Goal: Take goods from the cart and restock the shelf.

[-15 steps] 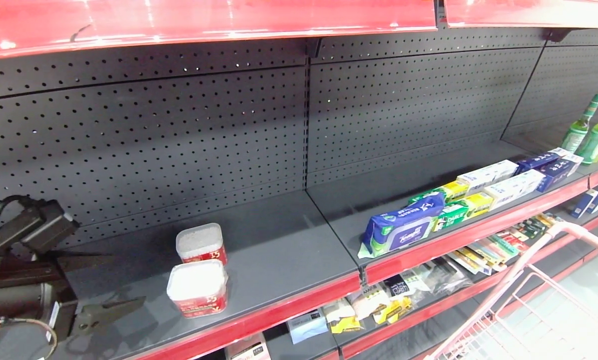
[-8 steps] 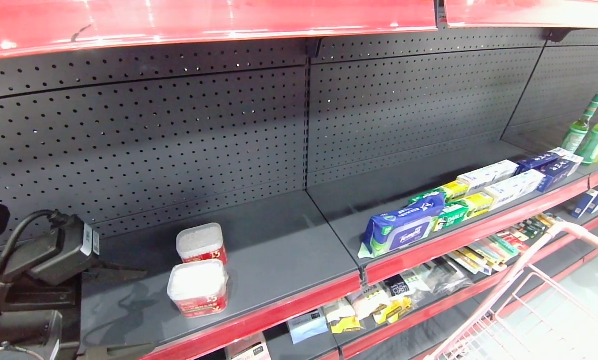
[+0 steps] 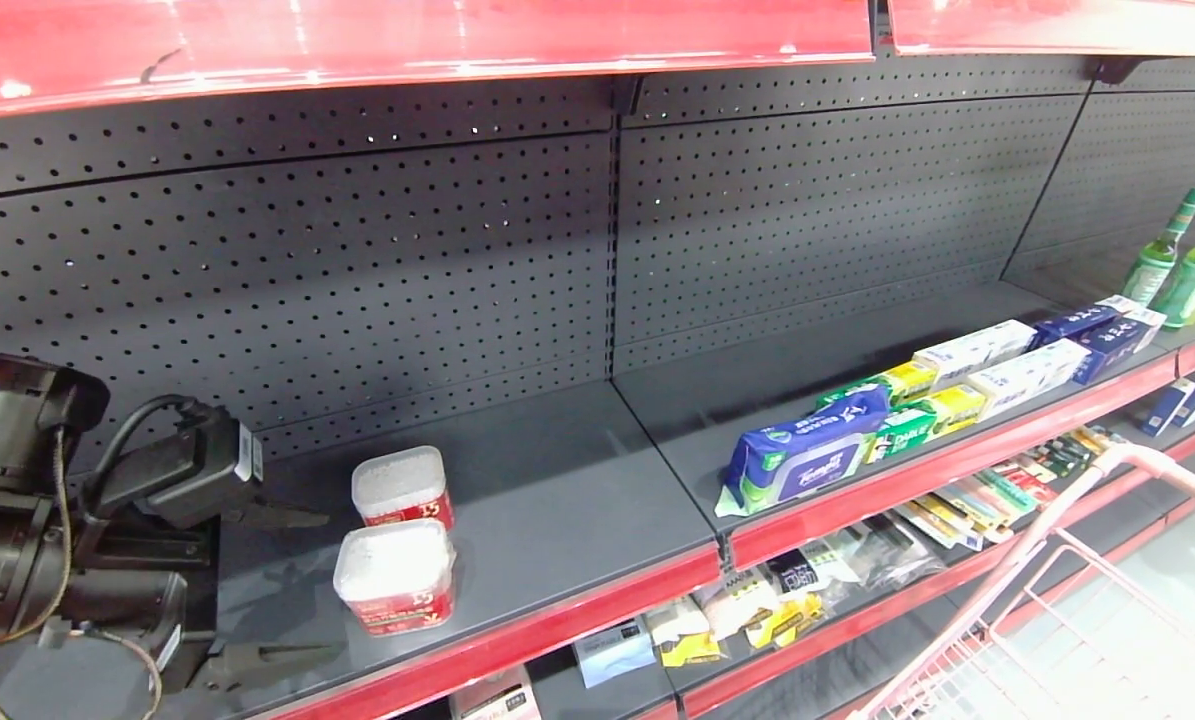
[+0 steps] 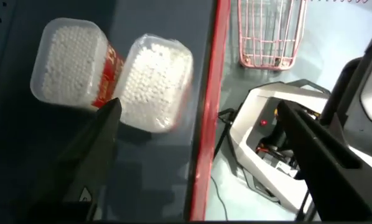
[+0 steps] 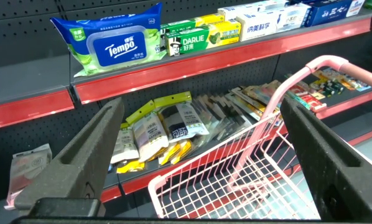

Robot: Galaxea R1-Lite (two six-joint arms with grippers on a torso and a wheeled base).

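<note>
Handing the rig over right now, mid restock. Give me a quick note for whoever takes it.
Left hand: open, empty, over the shelf just beside the front tub and rear tub.
Right hand: open, empty, above the pink cart.
Done: both tubs stand on the shelf, one behind the other.
Left: probably take the next item from the cart and shelve it.

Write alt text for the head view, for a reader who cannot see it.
The left end effector, open, hovers over the left part of a dark shelf beside two red-labelled tubs, one behind the other. Farther right lie a blue wipes pack and a row of boxes; a pink cart stands at lower right.
</note>
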